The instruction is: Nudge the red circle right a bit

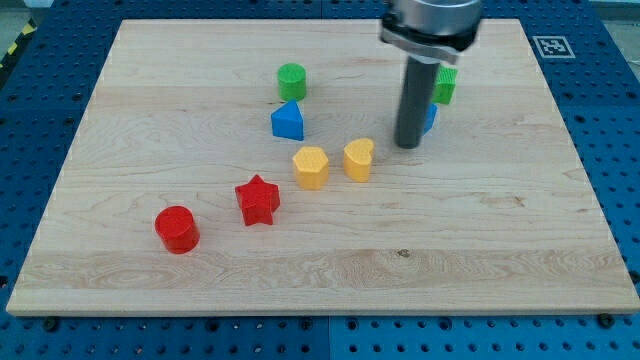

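The red circle (177,229) sits on the wooden board (480,240) at the view's lower left. A red star (258,200) lies just to its upper right. My tip (407,146) rests on the board in the upper middle right, far from the red circle. It stands just right of a yellow heart-like block (359,159) and just left of a blue block (430,118), which the rod partly hides.
A yellow hexagon (311,167) lies left of the yellow heart. A blue triangle (288,121) and a green cylinder (292,80) stand above them. A green block (446,86) sits behind the rod at the upper right.
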